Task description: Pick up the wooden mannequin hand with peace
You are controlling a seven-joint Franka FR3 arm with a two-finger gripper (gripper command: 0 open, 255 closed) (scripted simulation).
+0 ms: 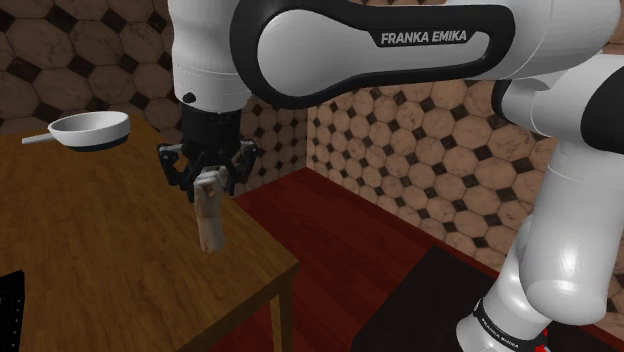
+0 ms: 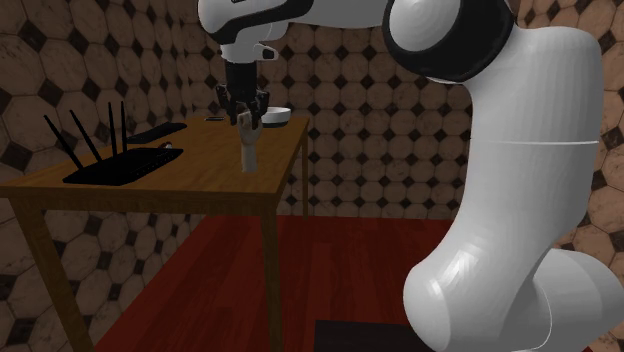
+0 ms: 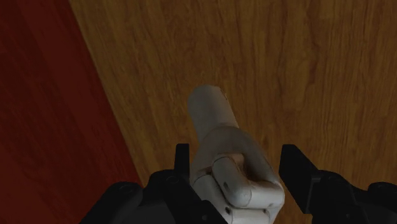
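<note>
The pale wooden mannequin hand [image 1: 210, 215] stands upright on the brown wooden table [image 1: 100, 250], near the edge beside the red floor. My black gripper [image 1: 212, 180] is straight above it, its fingers straddling the top of the hand. In the wrist view the curled knuckles [image 3: 238, 178] lie between the fingers. One fingertip [image 3: 182, 159] is right against the hand; a thin strip of table shows between the hand and the other fingertip [image 3: 294, 165]. The gripper [image 3: 236, 156] looks open around the hand. The second exterior view has the hand [image 2: 248, 150] under the gripper [image 2: 246, 112], its base at the tabletop.
A white pan [image 1: 90, 128] with a handle lies at the far end of the table. A black router [image 2: 125, 160] with upright antennas sits on the table [image 2: 200, 175]. A black object [image 1: 10, 305] sits at the shoulder view's lower left. The table edge [image 1: 270, 245] drops to red floor.
</note>
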